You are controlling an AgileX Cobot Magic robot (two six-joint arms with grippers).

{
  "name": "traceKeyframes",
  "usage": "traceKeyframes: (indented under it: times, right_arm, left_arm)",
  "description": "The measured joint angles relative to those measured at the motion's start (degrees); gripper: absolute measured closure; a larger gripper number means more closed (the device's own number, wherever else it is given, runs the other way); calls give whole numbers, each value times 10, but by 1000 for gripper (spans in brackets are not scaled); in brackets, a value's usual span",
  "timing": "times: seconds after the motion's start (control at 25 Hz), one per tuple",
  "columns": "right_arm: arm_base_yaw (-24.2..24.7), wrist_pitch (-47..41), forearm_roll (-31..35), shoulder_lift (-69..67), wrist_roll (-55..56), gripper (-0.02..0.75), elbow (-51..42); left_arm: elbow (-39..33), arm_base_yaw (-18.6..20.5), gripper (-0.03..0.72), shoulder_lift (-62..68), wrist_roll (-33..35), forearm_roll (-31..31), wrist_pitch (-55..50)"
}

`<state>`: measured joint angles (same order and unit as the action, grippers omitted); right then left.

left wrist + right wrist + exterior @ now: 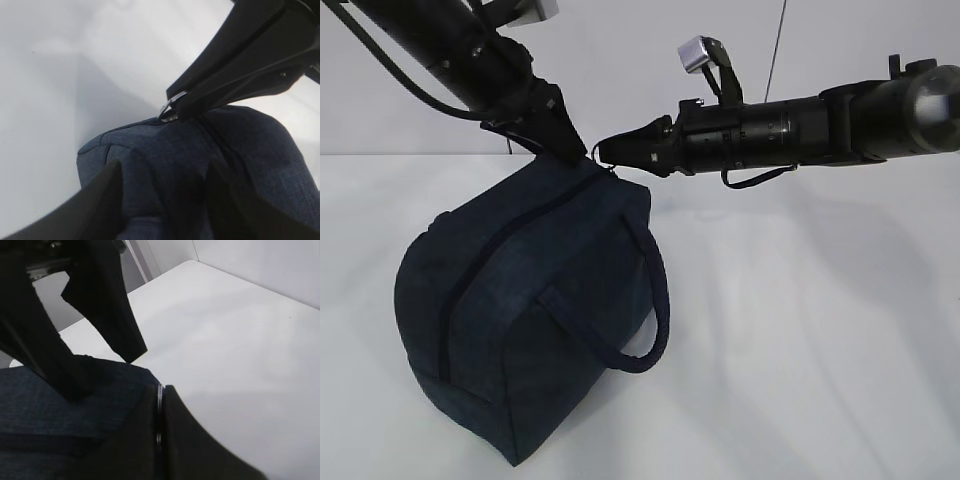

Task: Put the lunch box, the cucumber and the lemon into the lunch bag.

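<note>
The dark navy lunch bag [520,300] stands on the white table, its black zipper [470,270] closed along the top. My left gripper [560,150] comes down on the bag's far top end. Its two fingers [100,200] stand apart and do not yet pinch the bag fabric [165,165] between them. My right gripper [602,153] reaches in from the right and is shut on the silver ring pull [167,111], which shows as a thin line between its closed fingertips [172,405]. The lunch box, the cucumber and the lemon are out of view.
The bag's looped strap handle [655,300] hangs down its right side. The white table [820,350] stretches to the right and front of the bag. A pale wall rises behind.
</note>
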<state>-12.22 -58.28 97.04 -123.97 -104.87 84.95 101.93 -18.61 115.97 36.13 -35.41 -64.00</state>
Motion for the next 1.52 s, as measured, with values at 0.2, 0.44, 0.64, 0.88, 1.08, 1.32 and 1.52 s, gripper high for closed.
traceKeyframes:
  times: [0.2, 0.44, 0.64, 0.88, 1.08, 1.32, 1.52]
  right_arm:
    - [0, 0, 0, 0, 0, 730, 0]
    - [0, 0, 0, 0, 0, 730, 0]
    - [0, 0, -1, 0, 0, 730, 0]
    - [0, 0, -1, 0, 0, 730, 0]
    - [1, 0, 4, 0, 6, 730, 1]
    - [1, -1, 18, 3, 14, 730, 1]
    - [1, 2, 27, 16, 15, 730, 1]
  left_arm:
    - [0, -1, 412, 2, 0, 0, 6]
    - [3, -1, 577, 20, 0, -8, -7]
    - [5, -1, 662, 21, 0, -11, -6]
    - [13, -1, 678, 23, 0, -10, -7]
    - [16, -1, 679, 21, 1, -5, -8]
    - [16, -1, 680, 5, 2, 0, -8]
    - [16, -1, 680, -10, 2, 6, -9]
